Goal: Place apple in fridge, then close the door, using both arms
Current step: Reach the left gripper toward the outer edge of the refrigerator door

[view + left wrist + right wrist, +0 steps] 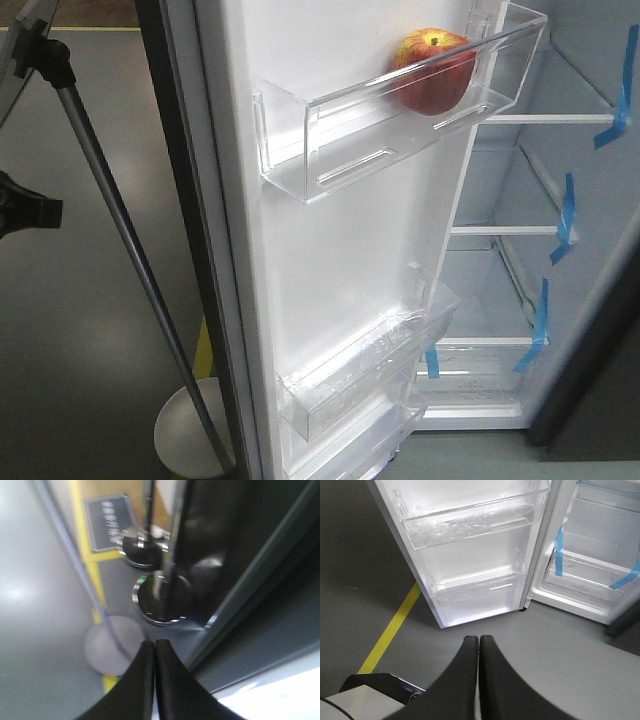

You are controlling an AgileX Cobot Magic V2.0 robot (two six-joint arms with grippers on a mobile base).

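The left gripper (154,643) has its two black fingers pressed together with nothing between them, pointing at grey floor beside the outer edge of the door (250,580). That whole wrist view is smeared, so the dark round bases (162,600) and the lettered sign (109,522) beyond it cannot be read. The right gripper (478,639) is likewise closed tight and empty. It hangs over bare floor just in front of the lowest door bin (472,597), with a yellow floor line (395,625) to its left and an unclear grey and black part (370,695) cut off at the bottom corner. The right gripper is out of the front view; the left gripper shows there as a black shape (25,210) cropped by the left edge. The apple (435,70) sits in the upper clear bin (330,150) on the door's white inner face, toward the hinge end. Its lower half is seen only through the plastic wall. The door stands open, its top cut off by the frame. The fridge shelves (530,120) behind carry blue tape strips (565,215). A slanted silver pole (120,230) runs down to a round base (185,430), partly hidden by the door's edge.
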